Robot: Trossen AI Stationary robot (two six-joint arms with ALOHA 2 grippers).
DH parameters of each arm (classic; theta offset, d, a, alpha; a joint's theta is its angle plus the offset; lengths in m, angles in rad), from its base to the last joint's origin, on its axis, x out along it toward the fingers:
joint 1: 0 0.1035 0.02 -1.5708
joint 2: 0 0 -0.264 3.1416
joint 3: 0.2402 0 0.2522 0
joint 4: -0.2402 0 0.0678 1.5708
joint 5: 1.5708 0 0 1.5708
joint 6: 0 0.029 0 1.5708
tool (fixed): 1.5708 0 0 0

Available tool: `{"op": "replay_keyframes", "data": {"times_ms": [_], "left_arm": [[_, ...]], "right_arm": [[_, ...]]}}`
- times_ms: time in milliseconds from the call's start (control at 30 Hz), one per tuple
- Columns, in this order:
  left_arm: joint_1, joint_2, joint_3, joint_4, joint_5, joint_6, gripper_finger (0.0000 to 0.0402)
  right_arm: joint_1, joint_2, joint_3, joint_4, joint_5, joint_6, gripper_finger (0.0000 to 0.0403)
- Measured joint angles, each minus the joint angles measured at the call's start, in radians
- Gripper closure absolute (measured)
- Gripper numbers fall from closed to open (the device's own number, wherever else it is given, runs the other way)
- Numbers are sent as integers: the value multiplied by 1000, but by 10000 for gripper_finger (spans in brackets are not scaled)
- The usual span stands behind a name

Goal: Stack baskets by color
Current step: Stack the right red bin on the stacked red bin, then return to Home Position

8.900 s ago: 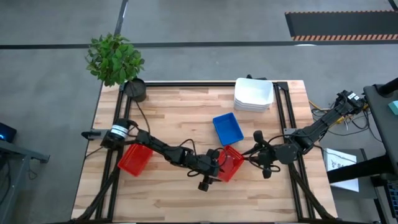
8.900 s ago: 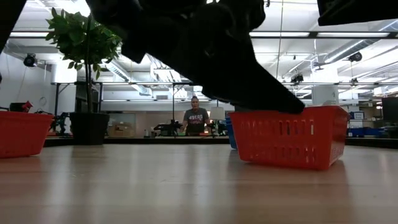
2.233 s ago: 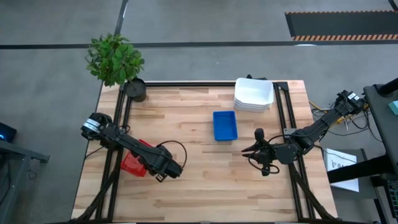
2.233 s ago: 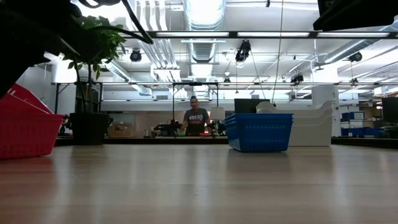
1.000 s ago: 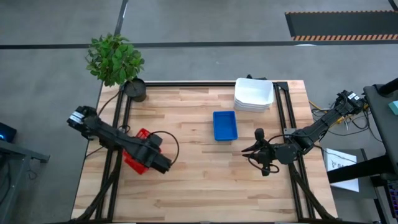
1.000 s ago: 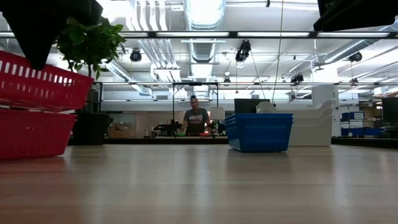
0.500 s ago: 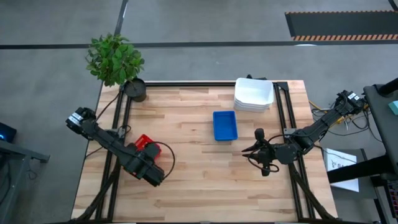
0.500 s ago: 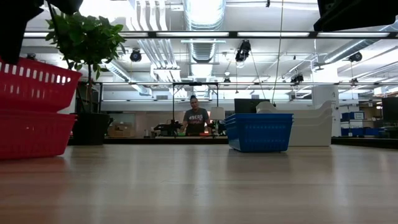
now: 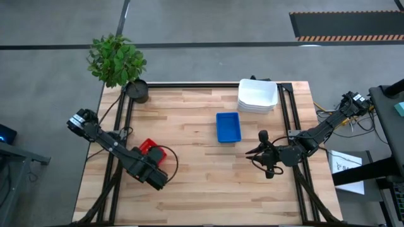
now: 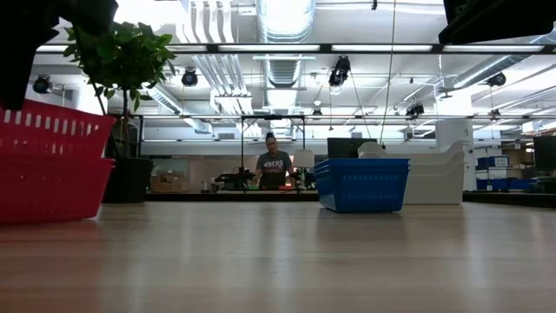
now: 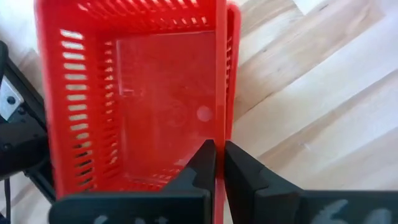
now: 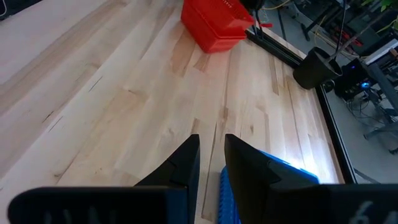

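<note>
Two red baskets stand at the table's left. The upper red basket (image 10: 52, 130) (image 11: 137, 106) sits partly inside the lower red basket (image 10: 52, 187), whose rim shows beside it (image 11: 234, 56). My left gripper (image 9: 154, 169) points down over them, shut on the upper one. A blue basket (image 9: 228, 127) rests on its bottom mid-table. White baskets (image 9: 257, 96) are stacked at the far right. My right gripper (image 12: 211, 155) hangs nearly shut at the right, holding nothing. My left gripper pinches a side wall of the upper red basket at its rim (image 11: 219, 134), near a corner. One finger (image 11: 199, 163) is inside the basket and one outside. The fingers come from above, pointing down. The basket sits roughly level, with only its bottom in the lower red basket.
A dark round pot (image 9: 137, 90) with a green plant (image 9: 115, 58) stands at the far left corner. Bare wood (image 9: 208, 183) stretches between the red baskets and my right gripper. A person (image 10: 274, 165) stands far off in the room.
My left gripper has gone toward the table's left with the upper red basket. That basket was mid-table, apart from the lower one. Now its bottom is in the lower one.
</note>
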Motion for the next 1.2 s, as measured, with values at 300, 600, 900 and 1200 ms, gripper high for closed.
{"op": "replay_keyframes", "data": {"times_ms": [300,600,900,1200], "left_arm": [[0,0,-1,0,15,1,387],[0,0,-2,2,-1,10,322],[-12,-1,9,251,-131,273,300],[18,-104,-130,1348,-259,1595,310]], "right_arm": [[0,0,0,0,0,0,335],[0,0,0,0,0,0,335],[0,0,-28,27,-70,-33,335],[-141,-12,-237,514,-257,-248,335]]}}
